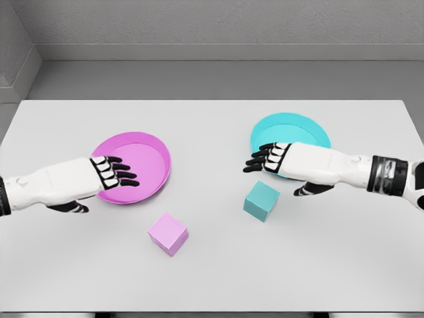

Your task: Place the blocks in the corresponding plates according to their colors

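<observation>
Sitting outside their plates, pink block (167, 233) and teal block (261, 201) remain unplaced; left hand (112, 172) and right hand (268, 158) hover empty, fingers relaxed

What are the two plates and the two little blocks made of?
It's a simulator render, so only a guess. The pink plate and teal plate look like smooth matte plastic: even colour, thin raised rims. The pink block and teal block look like plain matte plastic or foam: flat faces, no grain.
</observation>
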Robot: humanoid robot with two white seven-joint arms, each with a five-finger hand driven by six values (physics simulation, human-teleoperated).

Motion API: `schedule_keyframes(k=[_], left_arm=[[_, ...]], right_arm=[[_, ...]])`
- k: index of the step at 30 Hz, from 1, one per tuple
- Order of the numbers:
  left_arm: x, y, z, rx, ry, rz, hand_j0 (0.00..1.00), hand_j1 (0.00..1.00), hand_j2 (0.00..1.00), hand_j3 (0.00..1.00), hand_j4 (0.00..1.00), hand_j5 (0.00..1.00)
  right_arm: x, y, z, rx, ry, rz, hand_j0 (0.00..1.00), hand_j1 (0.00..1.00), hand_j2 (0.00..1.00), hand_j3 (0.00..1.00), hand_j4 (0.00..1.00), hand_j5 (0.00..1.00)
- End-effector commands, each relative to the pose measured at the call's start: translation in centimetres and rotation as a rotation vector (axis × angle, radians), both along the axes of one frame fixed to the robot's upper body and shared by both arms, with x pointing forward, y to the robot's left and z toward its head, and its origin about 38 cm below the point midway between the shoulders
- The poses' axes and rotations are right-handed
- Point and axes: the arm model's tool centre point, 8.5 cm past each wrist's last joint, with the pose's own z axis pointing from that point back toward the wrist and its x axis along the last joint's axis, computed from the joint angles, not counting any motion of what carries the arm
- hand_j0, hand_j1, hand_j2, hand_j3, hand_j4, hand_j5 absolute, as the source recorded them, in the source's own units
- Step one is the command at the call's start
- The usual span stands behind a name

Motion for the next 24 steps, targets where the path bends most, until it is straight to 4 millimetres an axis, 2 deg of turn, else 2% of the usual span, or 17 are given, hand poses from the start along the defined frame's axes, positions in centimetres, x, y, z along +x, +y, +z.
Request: schedule_keyframes(k=[1, 4, 8, 12, 17, 24], left_arm=[[-0.2, -0.7, -1.0, 0.004, 0.010, -0.015, 1.00, 1.00, 1.00, 1.00, 1.00, 1.00], [-0.4, -0.9, -1.5, 0.006, 0.025, -0.020, 1.00, 1.00, 1.00, 1.00, 1.00, 1.00], [-0.9, -1.3, -2.5, 0.020, 0.055, -0.038, 1.00, 1.00, 1.00, 1.00, 1.00, 1.00], [-0.9, -1.4, -2.5, 0.017, 0.056, -0.042, 1.00, 1.00, 1.00, 1.00, 1.00, 1.00], [-0.8, -2.7, -2.5, -0.007, 0.048, -0.066, 1.00, 1.00, 1.00, 1.00, 1.00, 1.00], [-0.8, -4.5, -3.6, -0.001, 0.051, -0.111, 1.00, 1.00, 1.00, 1.00, 1.00, 1.00]], right_arm=[[0.0, 0.7, -1.4, 0.004, 0.034, 0.003, 1.00, 1.00, 1.00, 1.00, 1.00, 1.00], [0.2, 1.0, -2.4, 0.003, 0.057, -0.001, 1.00, 1.00, 1.00, 1.00, 1.00, 1.00], [0.4, 0.3, -3.6, -0.014, 0.089, -0.025, 1.00, 1.00, 1.00, 1.00, 1.00, 1.00], [0.8, 1.0, -6.1, -0.026, 0.129, -0.040, 1.00, 1.00, 1.00, 1.00, 1.00, 1.00], [1.2, 1.2, -6.8, -0.036, 0.135, -0.051, 1.00, 1.00, 1.00, 1.00, 1.00, 1.00], [1.4, 1.5, -7.6, -0.034, 0.147, -0.060, 1.00, 1.00, 1.00, 1.00, 1.00, 1.00]])
